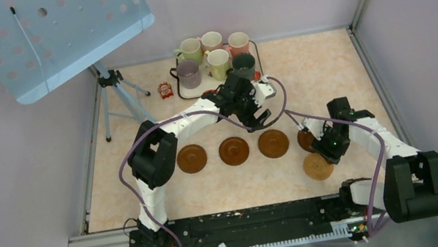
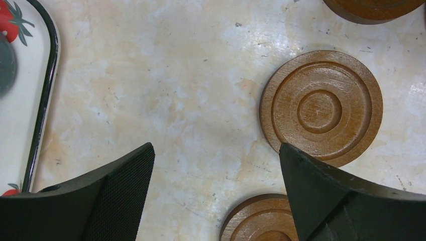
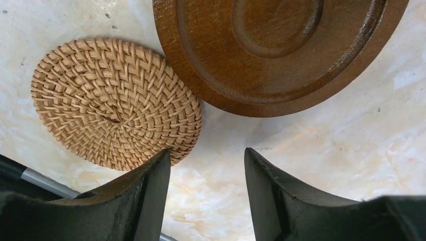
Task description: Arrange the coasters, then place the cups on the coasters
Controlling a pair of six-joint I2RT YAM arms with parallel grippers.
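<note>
Three brown ringed coasters (image 1: pixel 191 159), (image 1: pixel 234 151), (image 1: pixel 273 143) lie in a row mid-table. A fourth (image 1: pixel 304 140) is partly hidden under my right gripper (image 1: pixel 325 148), and a tan woven coaster (image 1: pixel 318 166) lies just in front of it. Several cups (image 1: pixel 218 62) stand on the white tray (image 1: pixel 196 91) at the back. My left gripper (image 2: pixel 216 146) hovers open over bare table behind the row, beside a coaster (image 2: pixel 321 108). My right gripper (image 3: pixel 207 150) is open with nothing between its fingers, near the woven coaster (image 3: pixel 115 100) and a dark coaster (image 3: pixel 276 50).
A tripod (image 1: pixel 116 96) carrying a blue perforated panel (image 1: pixel 49 31) stands at the back left. A small red object (image 1: pixel 164 90) lies left of the tray. Walls enclose the table, and a black rail (image 1: pixel 245 222) runs along the near edge.
</note>
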